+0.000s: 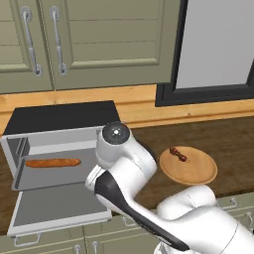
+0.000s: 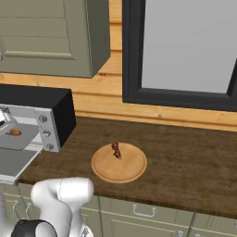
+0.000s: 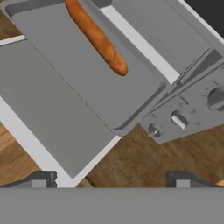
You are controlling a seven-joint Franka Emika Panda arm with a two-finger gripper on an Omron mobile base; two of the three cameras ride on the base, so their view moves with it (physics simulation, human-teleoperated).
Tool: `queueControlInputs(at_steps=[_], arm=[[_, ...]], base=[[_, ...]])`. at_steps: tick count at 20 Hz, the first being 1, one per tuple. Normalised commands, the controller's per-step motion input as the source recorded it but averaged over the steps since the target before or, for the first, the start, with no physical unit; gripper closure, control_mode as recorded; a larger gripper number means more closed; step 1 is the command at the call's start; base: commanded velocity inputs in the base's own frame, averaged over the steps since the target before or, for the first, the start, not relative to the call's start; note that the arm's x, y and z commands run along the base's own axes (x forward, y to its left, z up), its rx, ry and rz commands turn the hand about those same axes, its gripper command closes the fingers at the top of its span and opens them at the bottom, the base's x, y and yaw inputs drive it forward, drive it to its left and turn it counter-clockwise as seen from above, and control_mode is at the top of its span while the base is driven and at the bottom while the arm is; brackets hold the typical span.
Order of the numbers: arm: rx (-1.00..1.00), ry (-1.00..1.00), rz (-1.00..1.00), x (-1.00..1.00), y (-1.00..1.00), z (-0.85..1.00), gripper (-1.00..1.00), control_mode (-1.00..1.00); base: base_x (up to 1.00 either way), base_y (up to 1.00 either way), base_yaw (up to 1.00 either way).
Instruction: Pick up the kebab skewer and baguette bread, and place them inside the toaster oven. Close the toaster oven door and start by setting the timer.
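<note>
Fingers (image 3: 109, 181) spread, empty (baguette bread (image 1: 52, 162) already trayed); kebab skewer (image 1: 178, 154) lies at 3 o'clock, on the plate (image 1: 193, 173)

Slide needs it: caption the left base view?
Baguette bread on open toaster oven tray, kebab skewer waiting on wooden plate.

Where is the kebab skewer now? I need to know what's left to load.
The kebab skewer lies on the round wooden plate on the counter, right of the toaster oven.
</note>
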Motion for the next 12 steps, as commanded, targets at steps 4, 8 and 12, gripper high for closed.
queueControlInputs(at_steps=[4,8,12], arm=[[0.04,0.21,-0.18,0.00,-1.00,0.16,-1.00,-1.00],[0.02,0.23,-0.22,0.02,-1.00,0.07,-1.00,-1.00],[0.00,0.21,-0.21,0.19,-1.00,0.03,-1.00,-1.00]], base=[[0.00,0.00,0.00],[0.00,0.00,0.00],[0.00,0.00,0.00]])
